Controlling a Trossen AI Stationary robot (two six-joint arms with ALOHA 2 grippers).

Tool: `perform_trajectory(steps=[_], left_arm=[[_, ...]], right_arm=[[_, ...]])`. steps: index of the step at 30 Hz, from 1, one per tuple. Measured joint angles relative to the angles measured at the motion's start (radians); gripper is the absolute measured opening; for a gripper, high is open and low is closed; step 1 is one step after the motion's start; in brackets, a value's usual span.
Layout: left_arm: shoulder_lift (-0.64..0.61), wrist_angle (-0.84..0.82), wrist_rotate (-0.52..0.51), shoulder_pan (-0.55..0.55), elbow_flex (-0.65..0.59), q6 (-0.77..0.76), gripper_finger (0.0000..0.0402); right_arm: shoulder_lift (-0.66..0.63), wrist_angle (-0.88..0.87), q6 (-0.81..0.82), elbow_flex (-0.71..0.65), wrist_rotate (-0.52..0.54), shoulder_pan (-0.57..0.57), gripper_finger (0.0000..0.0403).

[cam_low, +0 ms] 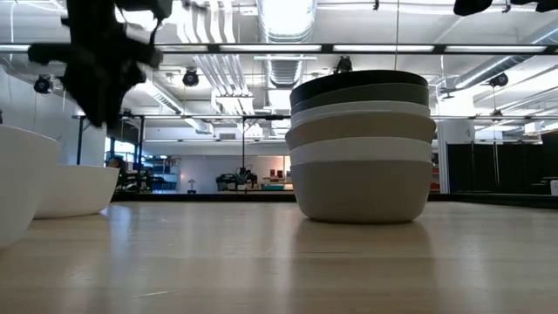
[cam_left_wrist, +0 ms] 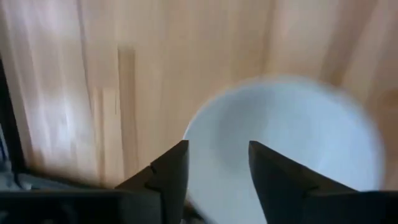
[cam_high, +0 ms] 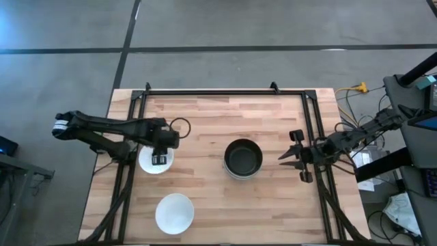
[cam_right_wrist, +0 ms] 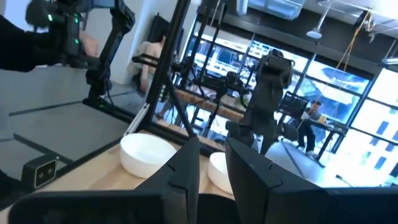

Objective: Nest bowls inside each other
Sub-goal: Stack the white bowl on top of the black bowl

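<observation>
A stack of several nested bowls [cam_high: 243,158], the glossy black one on top, stands right of the table's middle; the low view shows the stack [cam_low: 362,148] with white bowls at its bottom. One white bowl [cam_high: 151,164] sits at the left. Another white bowl [cam_high: 175,213] rests near the front edge. My left gripper [cam_high: 160,159] hovers open above the left bowl [cam_left_wrist: 286,143], fingers pointing down and clear of it. My right gripper [cam_high: 285,156] is open, level, right of the stack, touching nothing.
A black metal frame [cam_high: 225,91] runs along the table's far edge and down both sides. Bare wood lies between the stack and the two white bowls [cam_right_wrist: 146,152]. Cables and equipment [cam_high: 403,137] crowd the floor past the right edge.
</observation>
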Motion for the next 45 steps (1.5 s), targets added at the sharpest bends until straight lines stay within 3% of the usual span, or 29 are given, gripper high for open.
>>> perform_trajectory(steps=[9, 19, 25, 29, 31, 37, 45], left_arm=[[0.099, 0.045, 0.008, 0.212, -0.109, 0.228, 0.0168], [0.215, 0.201, 0.125, 0.387, -0.122, 0.389, 0.0165], [0.281, 0.22, 0.244, 0.404, -0.122, 0.438, 0.01], [0.299, 0.212, 0.255, 0.404, -0.117, 0.444, 0.0025], [0.298, 0.214, 0.261, 0.404, -0.109, 0.443, 0.0008], [0.281, 0.192, 0.255, 0.402, -0.009, 0.466, 0.0002], [0.279, 0.156, 0.253, 0.396, 0.277, 0.466, 0.0001]], right_arm=[[0.006, -0.004, 0.012, -0.002, -0.001, 0.0, 0.0073], [0.006, -0.004, 0.015, -0.002, -0.001, 0.0, 0.0073], [0.006, -0.004, 0.015, -0.002, -0.001, 0.0, 0.0073], [0.006, -0.004, 0.015, -0.002, -0.001, 0.0, 0.0073], [0.006, -0.004, 0.015, -0.002, -0.001, 0.0, 0.0073], [0.006, -0.004, 0.023, -0.002, -0.001, 0.0, 0.0073], [0.006, -0.003, 0.015, -0.002, -0.001, 0.0, 0.0073]])
